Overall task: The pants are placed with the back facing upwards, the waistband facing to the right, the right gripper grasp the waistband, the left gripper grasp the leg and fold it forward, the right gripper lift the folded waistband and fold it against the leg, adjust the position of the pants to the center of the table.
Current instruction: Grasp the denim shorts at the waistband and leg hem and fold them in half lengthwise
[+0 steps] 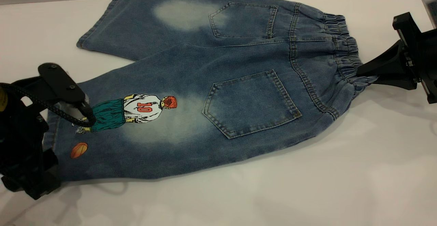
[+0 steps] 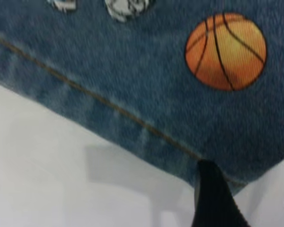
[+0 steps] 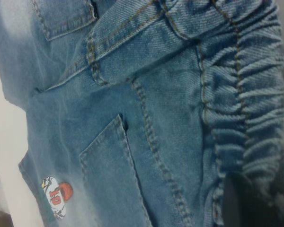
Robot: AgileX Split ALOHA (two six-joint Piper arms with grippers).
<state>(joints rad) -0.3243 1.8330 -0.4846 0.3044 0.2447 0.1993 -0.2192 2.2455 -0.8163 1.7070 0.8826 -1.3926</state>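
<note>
The pants (image 1: 218, 82) lie flat on the table (image 1: 307, 185), back up, with the elastic waistband (image 1: 344, 45) to the right. My right gripper (image 1: 363, 71) is shut on the near part of the waistband (image 3: 241, 118), which bunches at its pointed tips. One dark finger (image 3: 244, 205) rests on the gathered cloth. My left gripper (image 1: 47, 171) is at the hem of the printed leg (image 1: 112, 133), beside the orange ball (image 2: 226, 51). It is open (image 2: 250, 191), its fingers (image 2: 213, 201) set wide apart around the hem's near corner.
The plain leg (image 1: 143, 24) reaches toward the table's far edge (image 1: 51, 1). Bare white tabletop lies in front of the pants and to their right. A cable (image 1: 51, 108) loops from the left arm over the print.
</note>
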